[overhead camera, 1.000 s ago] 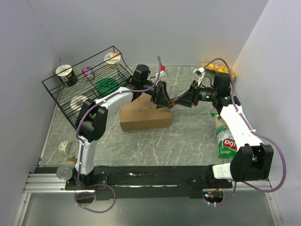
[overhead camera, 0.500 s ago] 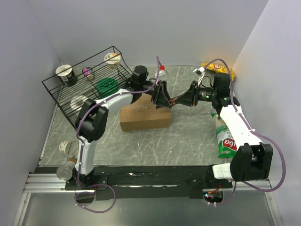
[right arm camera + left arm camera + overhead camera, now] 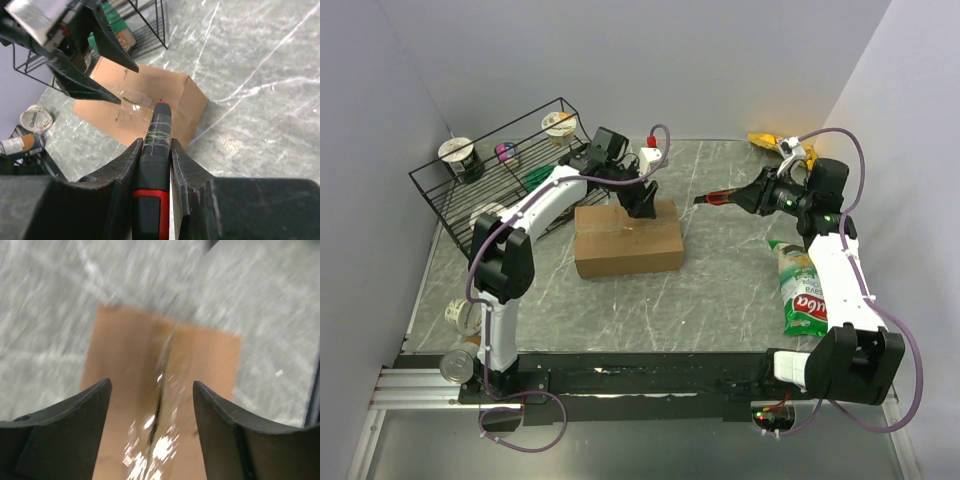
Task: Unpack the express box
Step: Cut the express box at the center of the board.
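Grey marbled table [image 3: 720, 290] underneath everything. Black wire rack [image 3: 500, 190] at ten o'clock, clear of the work.

Brown box [image 3: 627, 240] just left of centre, lying flat. Flaps shut and taped seam facing up, presumably to offer that seam to a blade.

Left gripper [image 3: 642, 203] hovering over the box's far edge, at its twelve o'clock. Spread wide and empty, with the seam framed between the two fingers in the wrist view. Probably freed to go for a flap.

Right gripper [image 3: 745, 196] off at the box's three o'clock, clamped on a black-and-red cutter [image 3: 712, 199]. Tip aimed back at the seam, well apart from the cardboard, seemingly parked to leave room.

Against a second ago:
- No longer nose to nose above the box's far right corner.
- Left fingers gone from narrow to wide, elbow swung toward the rack.
- Right arm drawn back toward three o'clock, cutter kept in its grip.
- Box in the same spot, not yet opened.
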Available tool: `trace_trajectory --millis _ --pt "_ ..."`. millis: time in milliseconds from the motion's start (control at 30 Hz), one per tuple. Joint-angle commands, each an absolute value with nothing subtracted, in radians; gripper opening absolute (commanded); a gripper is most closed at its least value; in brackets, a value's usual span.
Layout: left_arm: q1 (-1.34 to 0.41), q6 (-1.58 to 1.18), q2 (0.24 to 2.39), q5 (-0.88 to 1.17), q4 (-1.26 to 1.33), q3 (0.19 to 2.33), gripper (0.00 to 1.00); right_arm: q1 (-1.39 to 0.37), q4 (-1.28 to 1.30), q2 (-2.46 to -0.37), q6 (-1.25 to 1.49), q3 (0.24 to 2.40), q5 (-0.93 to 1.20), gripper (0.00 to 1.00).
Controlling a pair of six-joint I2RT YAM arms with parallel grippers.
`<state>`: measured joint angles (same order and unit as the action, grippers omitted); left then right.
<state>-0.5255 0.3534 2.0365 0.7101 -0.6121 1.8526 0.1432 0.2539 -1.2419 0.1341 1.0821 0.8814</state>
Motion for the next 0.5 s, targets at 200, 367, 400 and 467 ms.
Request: trace_trajectory --millis 200,367,400,467 --pt "-0.512 0.525 2.08 0.574 -0.868 1.89 0.7 0.138 0.12 -1.255 0.267 1.065 0.911 0.0" --pt "-0.503 0.538 2.112 0.583 -0.887 1.867 0.68 0.138 0.135 -1.275 0.233 1.08 0.966 0.0" --pt "-0.5 0.549 2.112 0.606 -0.888 1.862 0.68 0.137 0.14 -1.279 0.218 1.081 0.989 0.0" --pt "-0.485 0.58 2.115 0.695 -0.916 1.864 0.63 0.138 0.135 -1.284 0.178 1.071 1.022 0.0"
